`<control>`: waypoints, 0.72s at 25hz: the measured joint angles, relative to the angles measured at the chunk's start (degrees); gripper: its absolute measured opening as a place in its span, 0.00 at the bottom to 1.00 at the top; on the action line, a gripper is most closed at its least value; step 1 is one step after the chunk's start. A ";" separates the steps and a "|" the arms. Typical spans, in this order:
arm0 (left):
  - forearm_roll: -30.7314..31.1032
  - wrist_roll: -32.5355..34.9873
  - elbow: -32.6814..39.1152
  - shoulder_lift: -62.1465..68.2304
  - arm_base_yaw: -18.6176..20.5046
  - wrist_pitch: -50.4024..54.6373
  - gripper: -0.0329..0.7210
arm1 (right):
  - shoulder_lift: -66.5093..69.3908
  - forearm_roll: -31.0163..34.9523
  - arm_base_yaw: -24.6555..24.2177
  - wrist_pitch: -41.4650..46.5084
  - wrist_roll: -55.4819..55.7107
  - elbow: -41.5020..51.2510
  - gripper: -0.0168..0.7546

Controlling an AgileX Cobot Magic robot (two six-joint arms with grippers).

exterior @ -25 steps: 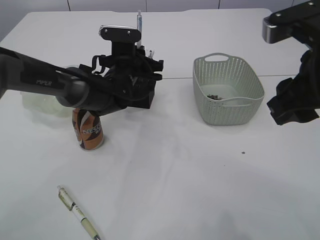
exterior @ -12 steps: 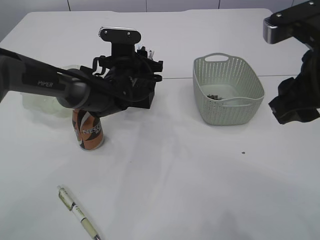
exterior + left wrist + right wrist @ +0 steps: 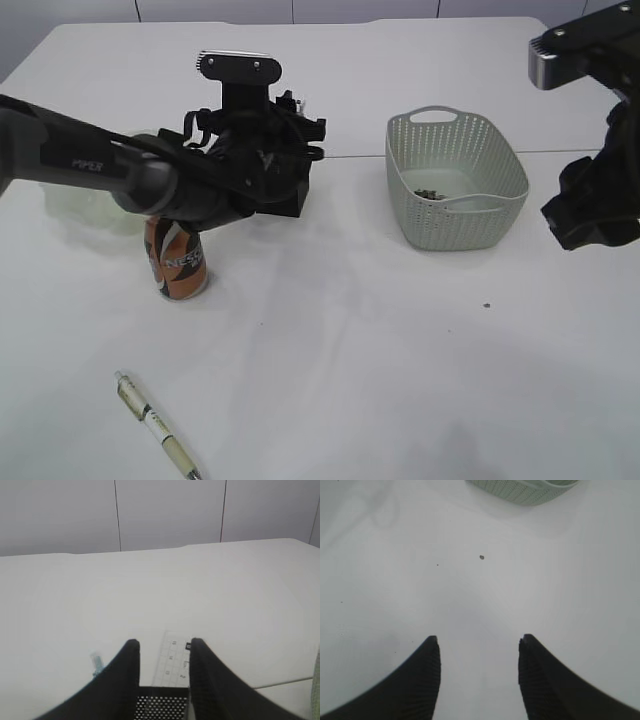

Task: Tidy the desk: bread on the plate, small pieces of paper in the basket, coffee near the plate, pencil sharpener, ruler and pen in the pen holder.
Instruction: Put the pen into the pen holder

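My left gripper [image 3: 162, 645] hangs open over the black mesh pen holder [image 3: 285, 192]. The clear ruler [image 3: 172, 661] stands in the holder between the fingers, leaning toward the right one with a gap on its left. The brown coffee can [image 3: 178, 262] stands upright in front of the left arm. The pen [image 3: 155, 425] lies near the front left edge. My right gripper [image 3: 477, 640] is open and empty above bare table, right of the basket [image 3: 490, 220]. The pale plate [image 3: 70, 205] is mostly hidden behind the arm. Bread and pencil sharpener do not show.
Small dark bits [image 3: 430, 193] lie on the basket's floor. A dark speck [image 3: 487, 306] sits on the table in front of the basket, the same speck [image 3: 481, 557] showing ahead of the right fingers. A seam line crosses the table behind the holder.
The ruler stood tall above the left gripper a second ago and has dropped into the pen holder. The left jaws have spread apart. The right arm has barely moved.
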 joint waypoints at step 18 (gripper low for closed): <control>-0.67 2.61 0.00 -16.36 0.00 18.42 0.38 | -0.35 -0.51 0.00 0.60 0.00 0.00 0.51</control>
